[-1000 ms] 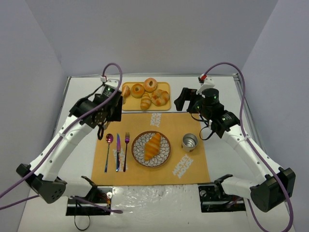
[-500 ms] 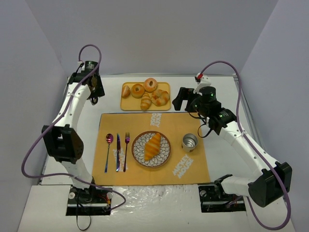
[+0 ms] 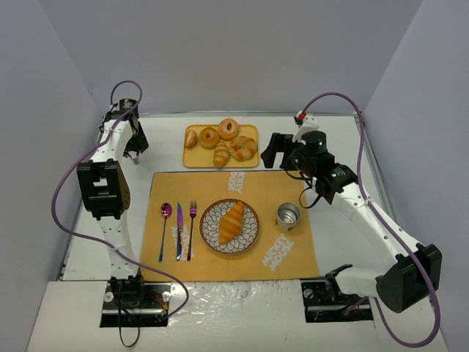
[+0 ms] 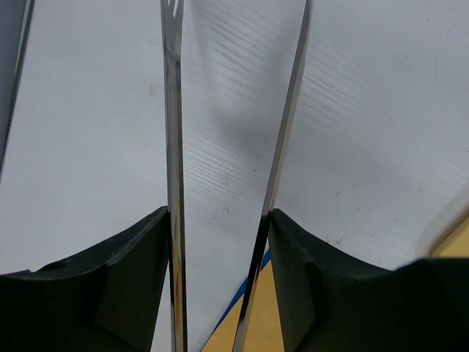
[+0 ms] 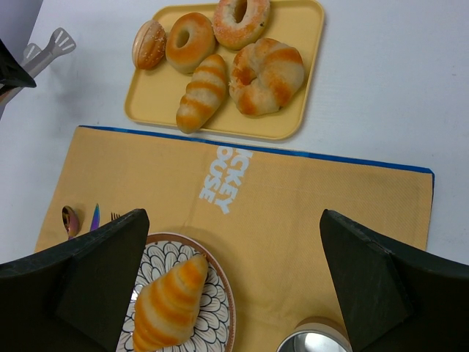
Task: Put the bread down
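The bread (image 3: 231, 222), a large golden-brown ridged croissant, lies on the patterned plate (image 3: 253, 229) in the middle of the orange mat. It also shows in the right wrist view (image 5: 167, 302). My left gripper (image 3: 134, 149) is at the far left of the table, away from the plate. It is shut on metal tongs (image 4: 173, 147), whose two blades stand apart between its fingers. The tongs' tips show in the right wrist view (image 5: 45, 47). My right gripper (image 3: 274, 151) is wide open and empty, above the mat's far right corner.
A yellow tray (image 3: 192, 164) at the back holds ring rolls, a knotted roll and a smaller croissant (image 3: 221, 154). A metal cup (image 3: 288, 215) stands right of the plate. A spoon (image 3: 165, 220), knife (image 3: 178, 233) and fork (image 3: 192, 221) lie left of it.
My left arm has swung from beside the tray's left end out to the table's far left and folded upright. The right arm has barely moved. The bread stays on the plate.
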`<action>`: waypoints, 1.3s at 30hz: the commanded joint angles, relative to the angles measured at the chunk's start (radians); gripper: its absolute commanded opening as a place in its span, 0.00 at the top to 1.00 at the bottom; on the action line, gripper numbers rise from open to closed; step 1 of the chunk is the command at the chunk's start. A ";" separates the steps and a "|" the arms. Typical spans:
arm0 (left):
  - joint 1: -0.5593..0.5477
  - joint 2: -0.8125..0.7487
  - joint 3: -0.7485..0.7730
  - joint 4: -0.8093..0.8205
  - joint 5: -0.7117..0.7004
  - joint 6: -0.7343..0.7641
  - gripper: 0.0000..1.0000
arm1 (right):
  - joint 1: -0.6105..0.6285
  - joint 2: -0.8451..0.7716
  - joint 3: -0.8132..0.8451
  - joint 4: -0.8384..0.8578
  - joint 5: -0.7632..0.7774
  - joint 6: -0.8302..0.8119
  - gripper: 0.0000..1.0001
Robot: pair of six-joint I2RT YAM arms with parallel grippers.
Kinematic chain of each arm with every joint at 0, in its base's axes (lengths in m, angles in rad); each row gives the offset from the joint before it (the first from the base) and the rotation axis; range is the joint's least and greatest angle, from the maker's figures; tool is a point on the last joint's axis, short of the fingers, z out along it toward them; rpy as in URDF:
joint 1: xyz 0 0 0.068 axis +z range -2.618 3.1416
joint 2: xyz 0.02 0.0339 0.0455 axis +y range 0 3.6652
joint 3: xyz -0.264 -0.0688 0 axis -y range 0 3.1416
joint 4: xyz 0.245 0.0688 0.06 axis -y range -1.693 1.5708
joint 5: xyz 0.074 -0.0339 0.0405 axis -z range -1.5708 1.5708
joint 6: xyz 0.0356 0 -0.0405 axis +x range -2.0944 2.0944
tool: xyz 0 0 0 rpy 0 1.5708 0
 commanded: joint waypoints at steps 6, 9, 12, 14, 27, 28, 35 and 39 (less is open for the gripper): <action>0.037 0.087 0.128 0.018 0.007 0.025 0.51 | 0.006 0.021 0.020 0.073 0.000 -0.040 0.00; 0.045 0.123 0.141 0.010 0.000 0.022 0.51 | 0.007 0.021 0.020 0.073 -0.003 -0.041 0.00; 0.056 0.145 0.140 0.009 0.011 0.021 0.50 | 0.007 0.019 0.019 0.072 -0.003 -0.042 0.00; 0.060 0.154 0.136 0.009 0.015 0.021 0.49 | 0.008 0.018 0.018 0.073 -0.001 -0.044 0.00; 0.058 0.177 0.113 0.011 0.038 0.017 0.33 | 0.006 -0.004 0.009 0.064 -0.003 -0.041 0.00; 0.058 0.170 0.114 0.011 0.038 0.016 0.31 | 0.006 -0.005 0.010 0.062 -0.003 -0.041 0.00; 0.058 0.126 0.113 0.005 0.030 0.011 0.25 | 0.008 -0.005 0.012 0.054 0.002 -0.042 0.00; 0.057 0.102 0.116 0.004 0.032 0.009 0.25 | 0.007 -0.009 0.011 0.051 0.007 -0.041 0.00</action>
